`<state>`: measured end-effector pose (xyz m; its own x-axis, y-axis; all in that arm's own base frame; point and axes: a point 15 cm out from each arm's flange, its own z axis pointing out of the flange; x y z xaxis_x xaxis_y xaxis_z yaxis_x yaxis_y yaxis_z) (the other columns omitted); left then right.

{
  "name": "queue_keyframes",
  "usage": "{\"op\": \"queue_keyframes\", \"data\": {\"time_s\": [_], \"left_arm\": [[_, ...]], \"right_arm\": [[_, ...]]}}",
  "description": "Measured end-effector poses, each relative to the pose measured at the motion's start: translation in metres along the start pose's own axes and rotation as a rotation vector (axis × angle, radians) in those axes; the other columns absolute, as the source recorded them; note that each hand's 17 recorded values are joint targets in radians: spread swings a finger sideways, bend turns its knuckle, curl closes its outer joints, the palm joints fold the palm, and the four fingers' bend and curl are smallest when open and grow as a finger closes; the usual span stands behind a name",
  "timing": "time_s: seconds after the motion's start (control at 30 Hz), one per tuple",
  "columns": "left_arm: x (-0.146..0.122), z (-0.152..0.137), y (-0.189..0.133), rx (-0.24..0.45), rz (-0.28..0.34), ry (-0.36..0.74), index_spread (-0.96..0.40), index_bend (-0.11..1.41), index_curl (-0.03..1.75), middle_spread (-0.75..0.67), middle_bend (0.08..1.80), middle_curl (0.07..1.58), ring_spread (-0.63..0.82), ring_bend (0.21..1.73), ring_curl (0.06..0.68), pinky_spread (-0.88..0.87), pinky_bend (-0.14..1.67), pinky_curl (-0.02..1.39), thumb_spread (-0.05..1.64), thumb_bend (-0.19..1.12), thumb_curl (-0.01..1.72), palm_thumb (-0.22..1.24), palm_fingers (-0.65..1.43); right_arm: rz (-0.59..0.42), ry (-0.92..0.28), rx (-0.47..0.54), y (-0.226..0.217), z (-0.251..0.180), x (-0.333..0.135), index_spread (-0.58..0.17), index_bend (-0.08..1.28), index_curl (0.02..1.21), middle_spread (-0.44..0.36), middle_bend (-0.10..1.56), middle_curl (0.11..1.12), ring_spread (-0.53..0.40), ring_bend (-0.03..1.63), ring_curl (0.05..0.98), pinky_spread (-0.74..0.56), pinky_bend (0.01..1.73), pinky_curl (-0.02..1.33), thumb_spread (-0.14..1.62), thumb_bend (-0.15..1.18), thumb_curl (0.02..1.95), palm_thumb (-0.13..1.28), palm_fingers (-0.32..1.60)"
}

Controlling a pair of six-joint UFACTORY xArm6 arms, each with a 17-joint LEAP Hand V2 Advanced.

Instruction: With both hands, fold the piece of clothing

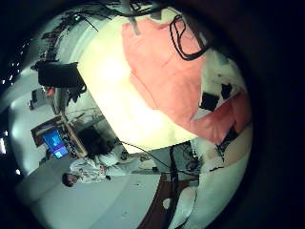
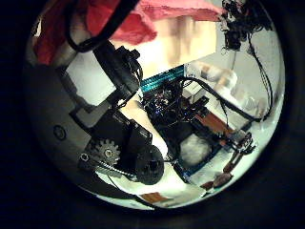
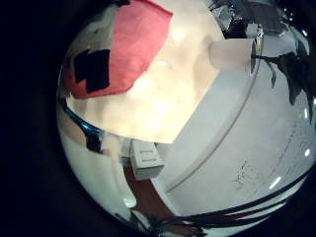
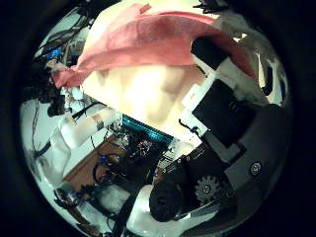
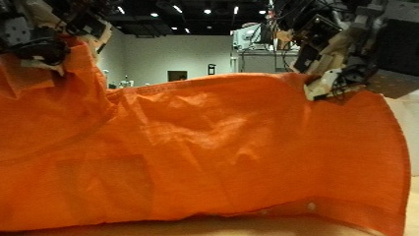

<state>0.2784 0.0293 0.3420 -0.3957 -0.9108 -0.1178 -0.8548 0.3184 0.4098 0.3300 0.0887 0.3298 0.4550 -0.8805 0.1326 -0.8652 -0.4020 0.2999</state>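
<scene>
- While you look from the outside view, the orange piece of clothing (image 5: 209, 147) hangs up in the air like a big curtain, and it fills almost the whole view.
- Your left hand (image 5: 52, 34) has its fingers curled on one top corner of the clothing, so that corner is pinched tight.
- Your right hand (image 5: 334, 59) has its fingers curled on the other top corner, and it holds on there too.
- The top edge of the clothing sags a little between your two hands.
- The bottom edge of the clothing hangs just above the desk (image 5: 236, 228), which shows as a pale strip; you cannot tell if the cloth touches it.
- In the left little finger side palm view, you see the clothing (image 1: 176, 72) hanging over the desk (image 1: 129, 100).
- In the right thumb side palm view, the clothing (image 4: 148, 39) runs across right by the black and white fingers (image 4: 222, 64) of your right hand.
- In the right little finger side palm view, the clothing (image 3: 128, 44) is over the desk (image 3: 178, 89).
</scene>
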Motion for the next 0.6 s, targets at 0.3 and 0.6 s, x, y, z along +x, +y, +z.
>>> {"op": "queue_keyframes", "data": {"time_s": [0.3, 0.6], "left_arm": [[-0.05, -0.031, -0.113, 0.093, -0.083, -0.086, -0.55, 0.14, 0.81, -0.51, 1.05, 0.6, -0.55, 0.99, 0.442, -0.69, 1.14, 0.47, 1.39, 0.25, 0.99, 0.76, 1.06], [-0.086, -0.021, -0.189, 0.136, -0.163, -0.154, -0.55, 0.14, 0.83, -0.51, 1.05, 0.6, -0.55, 0.98, 0.442, -0.69, 1.13, 0.47, 1.41, 0.27, 0.99, 0.77, 1.05]], "right_arm": [[0.052, -0.026, -0.066, -0.101, 0.008, 0.042, -0.287, 1.01, 1.0, -0.136, 1.32, 0.87, -0.256, 1.33, 0.83, -0.25, 1.19, 1.02, 1.04, 0.04, 0.88, 1.18, 1.0], [0.078, -0.025, -0.061, -0.17, 0.04, 0.05, -0.287, 1.0, 1.01, -0.137, 1.32, 0.87, -0.259, 1.31, 0.843, -0.25, 1.15, 1.06, 1.06, -0.02, 0.89, 1.1, 1.01]]}}
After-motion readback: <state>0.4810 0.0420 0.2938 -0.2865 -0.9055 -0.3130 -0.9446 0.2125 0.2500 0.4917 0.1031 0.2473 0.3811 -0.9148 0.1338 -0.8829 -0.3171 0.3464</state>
